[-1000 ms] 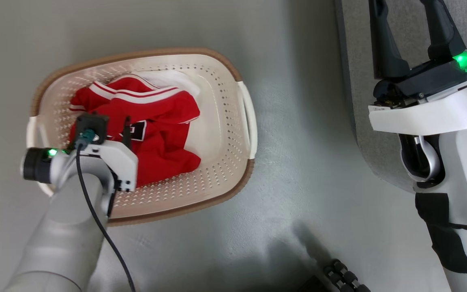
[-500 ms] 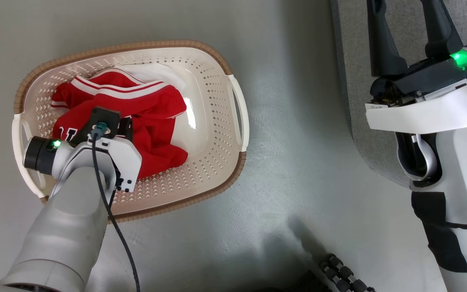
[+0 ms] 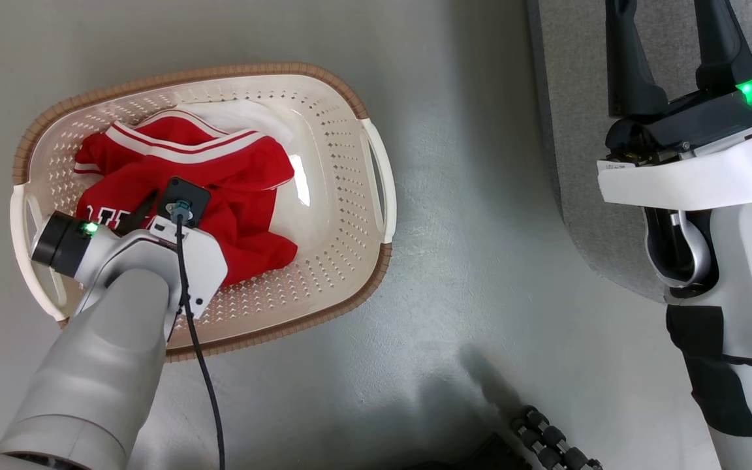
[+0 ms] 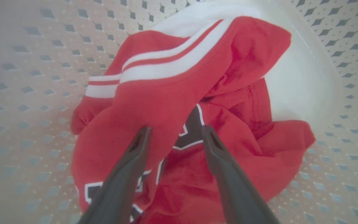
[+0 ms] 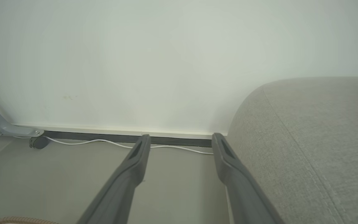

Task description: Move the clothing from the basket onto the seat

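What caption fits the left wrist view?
Left tool, jaws apart, at the red clothing in the basket.

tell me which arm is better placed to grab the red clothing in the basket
Left. The left claw is down in the basket, open around a fold of the clothing. The right claw is off by the seat.
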You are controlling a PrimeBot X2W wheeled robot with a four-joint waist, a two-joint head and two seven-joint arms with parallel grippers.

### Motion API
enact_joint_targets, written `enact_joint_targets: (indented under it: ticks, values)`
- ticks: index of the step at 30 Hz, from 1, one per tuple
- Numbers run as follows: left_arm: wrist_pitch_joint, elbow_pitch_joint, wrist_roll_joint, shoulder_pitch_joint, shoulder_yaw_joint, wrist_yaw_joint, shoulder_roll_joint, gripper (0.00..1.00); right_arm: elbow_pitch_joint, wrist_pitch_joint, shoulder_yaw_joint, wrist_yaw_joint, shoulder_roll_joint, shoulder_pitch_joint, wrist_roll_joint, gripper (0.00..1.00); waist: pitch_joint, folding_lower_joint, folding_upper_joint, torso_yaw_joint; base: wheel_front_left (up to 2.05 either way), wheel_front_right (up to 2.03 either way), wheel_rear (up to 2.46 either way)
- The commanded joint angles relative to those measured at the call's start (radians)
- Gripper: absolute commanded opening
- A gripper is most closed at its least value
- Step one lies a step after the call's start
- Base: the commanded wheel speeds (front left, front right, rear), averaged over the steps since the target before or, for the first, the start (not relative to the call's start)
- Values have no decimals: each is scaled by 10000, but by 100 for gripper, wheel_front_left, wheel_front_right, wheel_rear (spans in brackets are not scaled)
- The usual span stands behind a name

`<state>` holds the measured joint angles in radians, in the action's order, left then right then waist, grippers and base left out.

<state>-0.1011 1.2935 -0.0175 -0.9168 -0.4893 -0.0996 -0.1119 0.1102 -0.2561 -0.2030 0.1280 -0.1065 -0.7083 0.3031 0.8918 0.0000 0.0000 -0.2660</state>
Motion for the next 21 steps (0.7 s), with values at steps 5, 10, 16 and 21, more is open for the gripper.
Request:
enact_joint_targets:
  ticks: [5, 10, 16, 21]
  values:
    - [153, -31, 322, -79, -213, -28, -451, 0, -320, -57, -44, 27, 59, 128, 49, 100, -12, 0, 0, -67, 0, 0, 0]
    - [127, -29, 214, -49, -249, 146, -660, 0, -306, -57, 53, 27, 74, 153, 77, 100, -35, 0, 0, -81, 0, 0, 0]
    - [-541, -28, -103, 186, -167, 504, -645, 0, -177, -57, 201, 27, 102, 218, 118, 100, -389, 0, 0, 26, 0, 0, 0]
    - [-925, -28, -343, 297, -87, 734, -540, 0, -60, -57, 229, 27, 109, 249, 122, 100, -804, 0, 0, 116, 0, 0, 0]
